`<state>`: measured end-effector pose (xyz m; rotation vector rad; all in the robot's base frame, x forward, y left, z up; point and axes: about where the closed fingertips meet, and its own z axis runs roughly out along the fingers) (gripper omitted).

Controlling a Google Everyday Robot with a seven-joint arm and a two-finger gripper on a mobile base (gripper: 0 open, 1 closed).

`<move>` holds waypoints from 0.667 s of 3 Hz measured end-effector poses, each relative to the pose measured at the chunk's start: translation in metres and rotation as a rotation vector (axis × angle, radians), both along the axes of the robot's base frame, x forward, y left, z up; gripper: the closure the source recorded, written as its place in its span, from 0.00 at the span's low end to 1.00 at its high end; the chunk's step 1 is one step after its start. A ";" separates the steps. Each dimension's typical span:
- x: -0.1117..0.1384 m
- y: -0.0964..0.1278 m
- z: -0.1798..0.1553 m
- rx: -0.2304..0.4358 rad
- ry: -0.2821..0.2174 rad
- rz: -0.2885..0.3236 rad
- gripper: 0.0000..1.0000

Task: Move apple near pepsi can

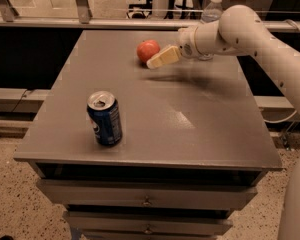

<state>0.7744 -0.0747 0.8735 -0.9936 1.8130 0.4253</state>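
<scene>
**One of Each on the Table Top**

From where I stand, I count one apple (148,50), sitting near the far edge about midway along it. There is one pepsi can (104,119), upright toward the front left corner. One clear water bottle (211,14) with a white cap stands at the far edge toward the right corner. There is one table (190,134). One robot arm (250,29) reaches in over the right edge, and its one gripper (157,60) is just beside the apple. Two drawer fronts (190,196) show below the front edge.
</scene>
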 end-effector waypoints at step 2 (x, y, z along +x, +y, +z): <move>0.014 0.022 -0.003 0.046 0.002 0.022 0.00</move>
